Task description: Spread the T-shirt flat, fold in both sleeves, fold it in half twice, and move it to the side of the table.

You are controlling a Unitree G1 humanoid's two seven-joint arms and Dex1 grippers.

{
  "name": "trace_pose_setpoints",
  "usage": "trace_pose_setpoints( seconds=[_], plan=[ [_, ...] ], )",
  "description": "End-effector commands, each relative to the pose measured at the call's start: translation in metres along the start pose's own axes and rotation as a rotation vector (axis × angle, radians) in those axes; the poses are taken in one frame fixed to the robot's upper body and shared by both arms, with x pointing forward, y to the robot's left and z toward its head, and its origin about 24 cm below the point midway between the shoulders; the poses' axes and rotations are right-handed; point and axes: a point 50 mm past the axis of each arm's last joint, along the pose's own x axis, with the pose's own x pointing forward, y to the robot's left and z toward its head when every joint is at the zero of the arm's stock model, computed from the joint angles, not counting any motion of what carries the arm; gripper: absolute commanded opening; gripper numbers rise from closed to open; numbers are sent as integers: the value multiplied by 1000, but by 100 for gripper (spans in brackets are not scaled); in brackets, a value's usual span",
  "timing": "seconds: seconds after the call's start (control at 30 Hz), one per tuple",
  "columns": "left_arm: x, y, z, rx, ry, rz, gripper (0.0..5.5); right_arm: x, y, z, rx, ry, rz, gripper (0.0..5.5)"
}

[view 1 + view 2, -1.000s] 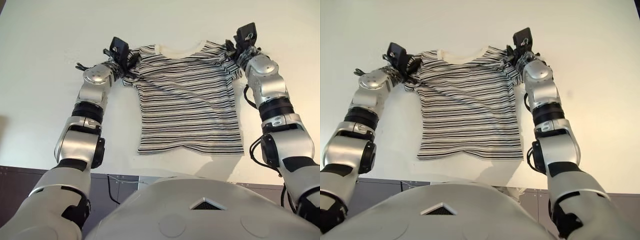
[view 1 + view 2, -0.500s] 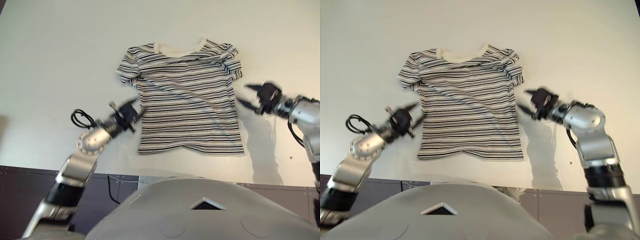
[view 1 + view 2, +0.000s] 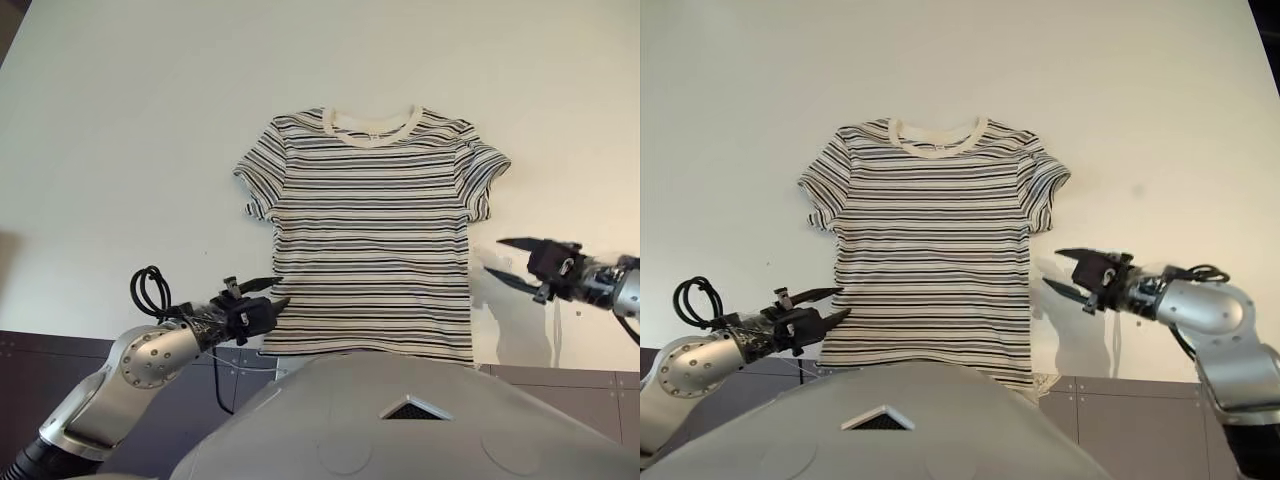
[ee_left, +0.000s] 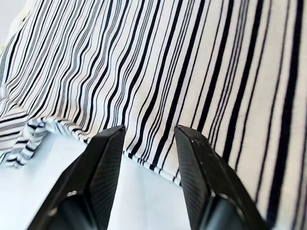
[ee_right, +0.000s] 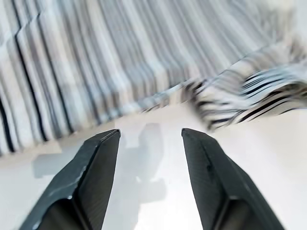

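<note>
The striped T-shirt (image 3: 370, 230) with a cream collar lies face up on the white table (image 3: 120, 150), both short sleeves spread outward. My left gripper (image 3: 282, 291) hovers open at the shirt's near left corner, by the hem. In the left wrist view its fingers (image 4: 108, 148) frame the shirt's side edge (image 4: 158, 165). My right gripper (image 3: 495, 257) is open just beyond the shirt's right side, below the right sleeve (image 3: 485, 180). The right wrist view has its fingers (image 5: 103, 158) over bare table, with the shirt's edge (image 5: 120, 62) and sleeve beyond. Neither gripper holds anything.
The table's front edge (image 3: 60, 335) runs close below the shirt's hem. Bare white tabletop extends to the left, right and far side of the shirt. A small dark speck (image 3: 578, 313) marks the table near my right gripper.
Both grippers let go of the shirt's shoulders and drew back to the near sides of the shirt. The sleeves now lie spread out. The shirt has shifted nearer to me.
</note>
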Motion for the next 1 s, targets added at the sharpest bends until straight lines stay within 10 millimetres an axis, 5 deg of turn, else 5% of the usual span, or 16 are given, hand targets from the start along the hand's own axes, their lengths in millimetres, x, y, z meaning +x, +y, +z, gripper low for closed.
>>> trace_pose_setpoints(
  seconds=[0.03, 0.17, 0.3, 0.4, 0.53, 0.7, 0.9, 0.97, 1.0],
  plan=[
    [-7, 13, 8, -78, -15, 13, 190, 5, -34, 16, 36, -86, -135, 236],
    [-15, 41, 30, -211, -123, 42, 190, 59, -85, 13, 96, -61, -395, 236],
    [-14, 64, 27, -339, -173, 111, 190, 93, -92, -27, 107, 135, -389, 236],
    [7, 89, 14, -372, -142, 269, 190, 106, -97, -52, 77, 258, -427, 236],
    [22, 83, 9, -434, -151, 316, 190, 124, -119, -21, 64, 61, -525, 236],
    [15, 108, -21, -463, -50, 643, 190, 102, -130, 11, -26, -101, -651, 236],
    [22, 149, -56, -259, 142, 720, 190, 124, -112, 54, -3, -271, -633, 236],
    [33, 169, -68, -388, 124, 713, 190, 133, -108, 54, 90, -286, -646, 236],
    [40, 175, -69, -587, 40, 674, 190, 135, -108, 55, 144, -291, -655, 236]
  ],
)
